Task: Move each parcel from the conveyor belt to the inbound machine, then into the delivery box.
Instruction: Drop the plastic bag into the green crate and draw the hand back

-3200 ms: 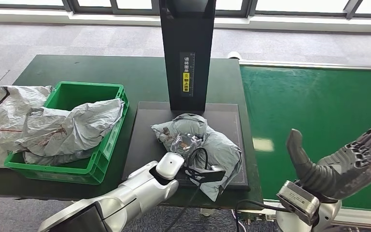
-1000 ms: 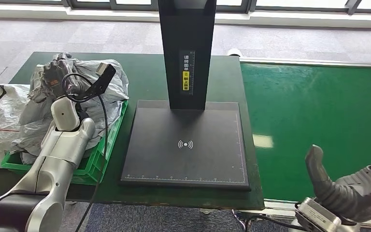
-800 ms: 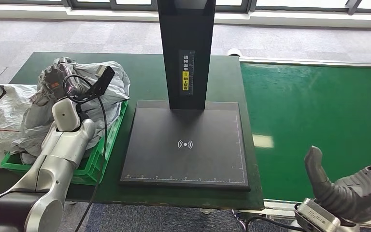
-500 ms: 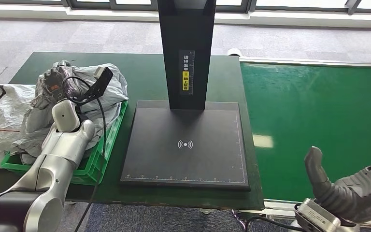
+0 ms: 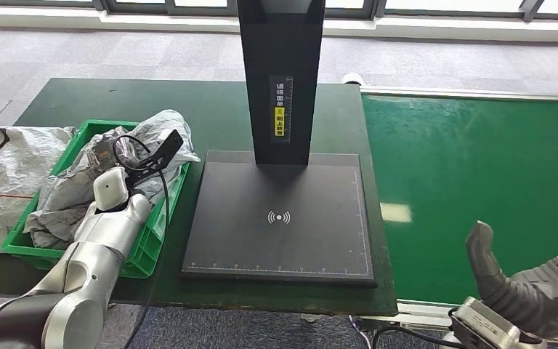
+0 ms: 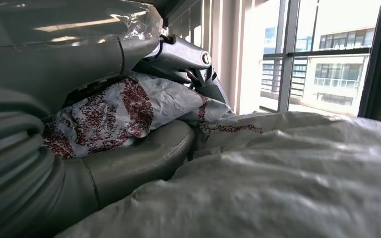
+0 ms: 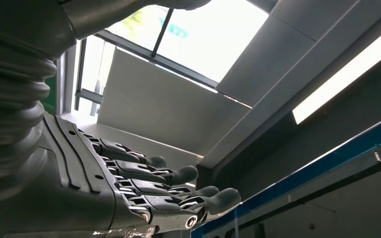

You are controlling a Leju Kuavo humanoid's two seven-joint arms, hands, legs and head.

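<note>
A crumpled grey parcel lies in the green delivery box at the table's left. My left hand is down in the box on top of it. In the left wrist view a fold of the parcel, printed with red specks, sits pinched between the thumb and the fingers, with more grey wrapping beneath. The inbound machine's black plate is bare. My right hand hangs at the lower right with its fingers apart, holding nothing.
The machine's black column rises behind the plate. The green conveyor belt runs along the right, with no parcel on it. A large white and grey bag lies on the table left of the box.
My left hand has come down and toward me with the parcel, from above the box's far end into the box. The right hand has sunk slightly.
</note>
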